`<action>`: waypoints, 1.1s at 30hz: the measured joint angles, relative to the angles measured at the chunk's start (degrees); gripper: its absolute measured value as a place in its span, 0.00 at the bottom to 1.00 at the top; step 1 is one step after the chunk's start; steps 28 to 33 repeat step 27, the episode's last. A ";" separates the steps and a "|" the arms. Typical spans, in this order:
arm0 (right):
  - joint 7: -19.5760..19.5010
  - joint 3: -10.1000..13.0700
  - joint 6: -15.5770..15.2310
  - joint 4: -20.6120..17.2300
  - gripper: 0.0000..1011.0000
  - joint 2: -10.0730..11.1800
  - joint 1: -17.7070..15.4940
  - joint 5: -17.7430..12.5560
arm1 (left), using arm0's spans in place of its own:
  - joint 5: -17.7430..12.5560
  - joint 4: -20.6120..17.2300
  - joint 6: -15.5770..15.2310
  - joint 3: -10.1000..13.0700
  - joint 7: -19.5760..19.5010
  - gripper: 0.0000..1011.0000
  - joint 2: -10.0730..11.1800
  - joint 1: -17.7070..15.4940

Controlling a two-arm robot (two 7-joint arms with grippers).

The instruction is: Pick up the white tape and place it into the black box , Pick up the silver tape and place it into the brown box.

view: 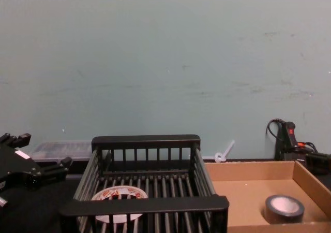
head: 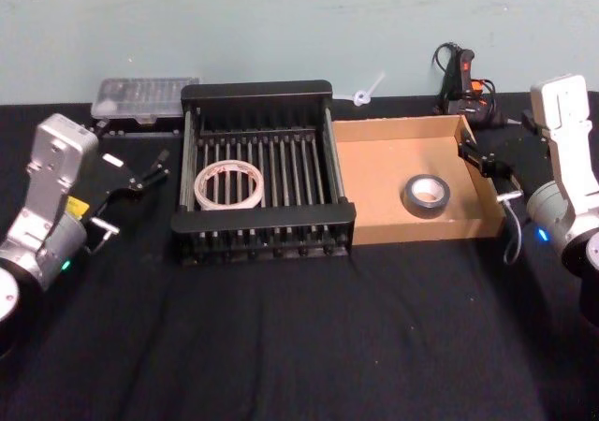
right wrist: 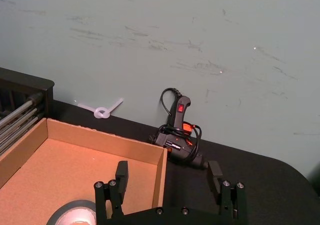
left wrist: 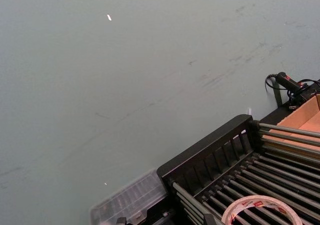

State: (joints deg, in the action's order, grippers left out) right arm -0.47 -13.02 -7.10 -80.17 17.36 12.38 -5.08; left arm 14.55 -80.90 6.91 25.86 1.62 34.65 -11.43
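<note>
Both rolls look placed already: wide white tape ring w/ red print (head: 227, 184) lies flat on the slatted floor of the black plastic crate (head: 256, 92), and the small silver-grey duct tape roll (head: 426, 195) lies flat in the shallow tan cardboard box (head: 398, 142), toward its right half. My left end effector (head: 150, 174) sits just left of the crate, fingers apart, holding nothing. My right end effector (right wrist: 169, 177) hangs at the cardboard box's right wall, fingers apart, empty; silver roll is just left of it, so right arm is nearer. Judging by this, task is done; only pulling back remains.
</note>
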 joint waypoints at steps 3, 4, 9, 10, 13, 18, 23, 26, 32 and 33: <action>0.00 0.00 0.00 0.00 0.99 0.00 0.00 0.00 | 0.00 0.00 0.00 0.00 0.00 0.99 0.00 0.00; 0.00 0.00 0.00 0.00 0.99 0.00 0.00 0.00 | 0.00 0.00 0.00 0.00 0.00 0.99 0.00 0.00; 0.00 0.00 0.00 0.00 0.99 0.00 -0.01 0.00 | 0.00 0.00 0.00 0.00 0.00 0.99 0.00 0.00; 0.00 0.00 0.00 0.00 0.99 0.00 0.00 0.00 | 0.00 0.00 0.00 0.01 0.00 0.99 0.00 0.00; 0.00 0.00 0.00 0.00 0.99 0.00 0.00 0.00 | 0.00 0.00 0.00 0.00 0.00 0.99 0.00 0.00; 0.00 0.00 0.00 0.00 0.99 0.00 0.00 0.00 | 0.00 0.00 0.00 0.00 0.00 0.99 0.00 0.00; 0.00 0.00 0.00 0.00 0.99 0.00 0.00 0.00 | 0.00 0.00 0.00 0.00 0.00 0.99 0.00 0.00; 0.00 0.00 0.00 0.00 0.99 0.00 0.00 0.00 | 0.00 0.00 0.00 0.00 0.00 0.99 0.00 0.00; 0.00 0.00 -0.01 0.00 0.99 0.00 0.00 0.00 | 0.00 0.00 0.00 0.00 0.00 0.99 0.00 0.00; 0.00 0.00 -0.01 0.00 0.99 0.00 0.00 0.00 | 0.00 0.00 0.00 0.00 0.00 0.99 0.00 0.00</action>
